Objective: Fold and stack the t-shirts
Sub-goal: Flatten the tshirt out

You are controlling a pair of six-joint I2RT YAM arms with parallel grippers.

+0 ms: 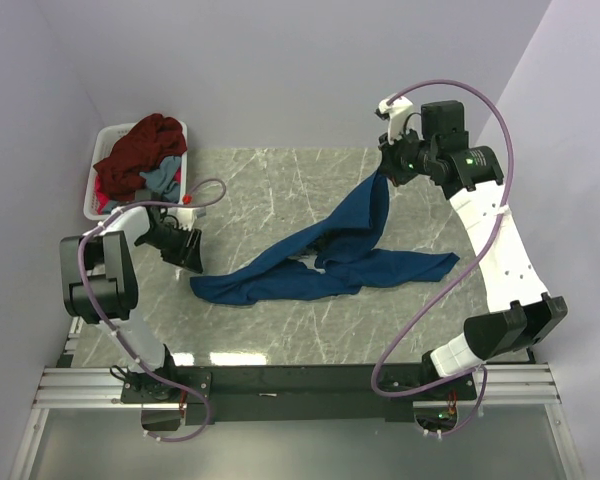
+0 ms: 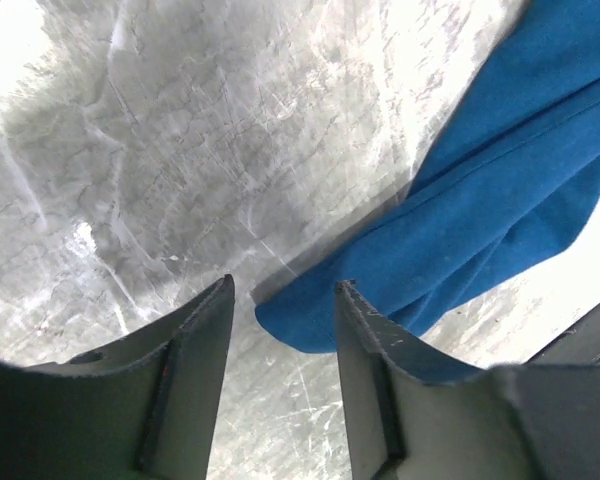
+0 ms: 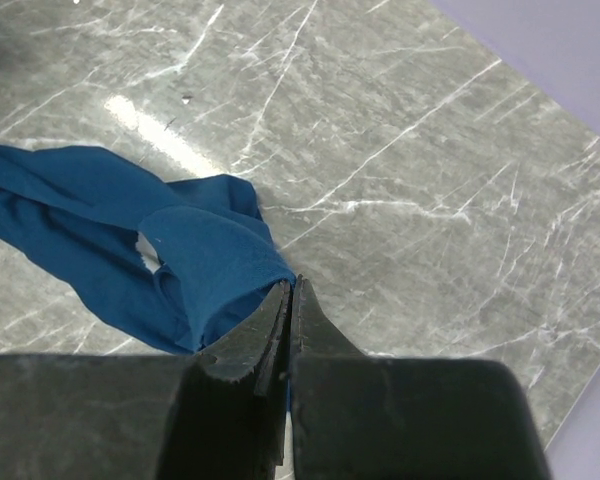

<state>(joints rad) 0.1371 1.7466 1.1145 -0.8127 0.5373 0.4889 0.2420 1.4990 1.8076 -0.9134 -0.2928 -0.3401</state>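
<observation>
My right gripper pinches 1 end of the blue t-shirt, raised over the far side of the desk; the rest lies across the middle of the desk. My left gripper is half open, low over the desk, at the shirt's other end.

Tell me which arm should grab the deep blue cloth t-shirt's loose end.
Left. The left fingers are open over the loose tip of the deep blue cloth t-shirt; the right fingers are shut on its other end.
</observation>
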